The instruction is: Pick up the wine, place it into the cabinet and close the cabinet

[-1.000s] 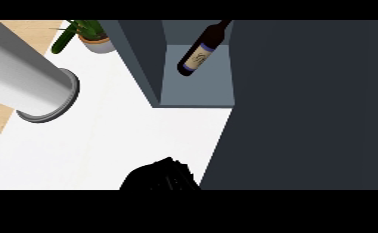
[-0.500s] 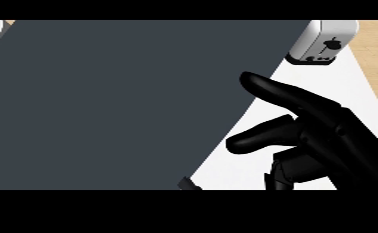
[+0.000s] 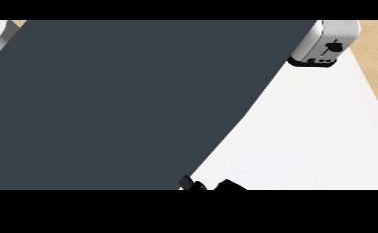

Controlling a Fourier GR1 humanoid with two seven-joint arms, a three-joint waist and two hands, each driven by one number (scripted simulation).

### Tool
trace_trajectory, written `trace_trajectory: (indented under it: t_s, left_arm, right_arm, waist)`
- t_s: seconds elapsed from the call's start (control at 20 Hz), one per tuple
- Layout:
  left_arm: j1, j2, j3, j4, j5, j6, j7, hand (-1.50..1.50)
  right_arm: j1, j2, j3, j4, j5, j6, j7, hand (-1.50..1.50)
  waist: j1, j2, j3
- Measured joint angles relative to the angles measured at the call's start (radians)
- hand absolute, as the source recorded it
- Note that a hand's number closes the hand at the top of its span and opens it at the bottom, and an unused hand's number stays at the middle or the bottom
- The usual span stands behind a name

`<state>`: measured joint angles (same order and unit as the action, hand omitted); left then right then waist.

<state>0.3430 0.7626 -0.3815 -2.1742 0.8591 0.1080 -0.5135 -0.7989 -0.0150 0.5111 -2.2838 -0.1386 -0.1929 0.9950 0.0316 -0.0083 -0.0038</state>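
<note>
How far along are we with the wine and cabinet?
Done, likely: no wine shows on the counter; the bottle is out of sight. In hand: the dark cabinet door fills the view, a black hand at its lower edge. Left: whether it's fully shut I cannot tell.

The door fills most of the view. It is cut off at the top, the left and the bottom, so only its right slanted edge and a short one at the top left show. All that lies behind it is hidden, also the wine and the inside of the cabinet.

Of the hand only some small black parts show at the lower edge, beside the door's corner; the rest is cut off and its pose cannot be told.

The toaster is cut off at the top. A small grey thing in the top left corner is too much cut off to name.
</note>
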Motion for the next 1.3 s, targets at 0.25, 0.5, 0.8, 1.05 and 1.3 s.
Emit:
trace_trajectory:
  t_s: [0.25,0.5,0.8,1.05,1.3]
  left_arm:
    - [0.062,0.084,0.161,0.024,0.112,-0.148,0.002,1.5]
    - [0.089,0.128,0.261,0.07,0.195,-0.276,0.015,1.5]
    - [0.112,0.153,0.348,0.12,0.253,-0.391,0.027,1.5]
    - [0.126,0.159,0.402,0.15,0.279,-0.441,0.041,1.5]
    - [0.12,0.163,0.432,0.144,0.301,-0.443,0.067,1.5]
  right_arm:
    - [-0.137,0.008,0.068,0.182,0.036,-0.093,-0.067,1.5]
    - [-0.278,0.01,0.077,0.419,0.055,-0.181,-0.166,1.5]
    - [-0.401,0.012,0.034,0.714,0.005,-0.25,-0.322,1.5]
    - [-0.47,0.015,-0.027,0.952,-0.045,-0.235,-0.445,1.5]
    - [-0.517,0.016,-0.043,1.112,-0.088,-0.194,-0.573,1.5]
  waist:
    - [0.007,0.001,0.003]
    - [0.016,0.006,0.003]
    - [0.027,0.01,0.003]
    - [0.025,0.014,0.002]
    - [0.035,-0.002,-0.007]
